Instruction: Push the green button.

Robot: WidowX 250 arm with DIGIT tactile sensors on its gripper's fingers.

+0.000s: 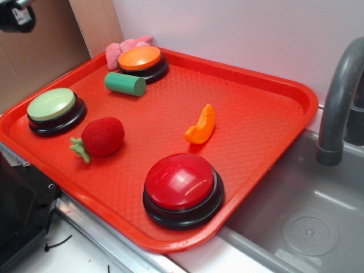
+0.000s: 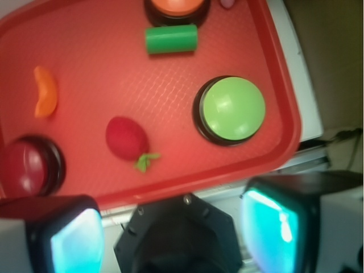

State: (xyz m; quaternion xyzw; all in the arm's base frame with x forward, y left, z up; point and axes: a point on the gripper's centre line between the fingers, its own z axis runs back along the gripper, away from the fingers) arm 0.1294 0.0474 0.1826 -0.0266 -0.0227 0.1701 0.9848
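- Red tray point(image 1: 267, 114) on counter beside sink point(image 1: 284, 199); holds all items, largest first.
- Red button point(image 1: 181, 182) at near edge, biggest btn.
- Green button point(image 1: 52, 105) at tray's left edge by the rim, untouched; strawberry point(image 1: 103, 136) just beside, green cylinder point(image 1: 125, 84) further back.
- Likely rigid plastic dome, smooth, slippery; no grasp needed, press straight down on cap centre. Base light, could slide if hit off-centre.
- Orange button point(image 1: 140, 58) back, orange slice point(image 1: 201, 126) mid-tray.
- Gripper point(image 2: 173, 227) fingers apart, nothing between, above tray's edge, well clear of btn.
- Ext view: sink, faucet point(image 1: 338, 102), gripper mostly out of frame. Wrist view: finger pads point(image 2: 77, 242), top-down on green dome point(image 2: 233, 108).
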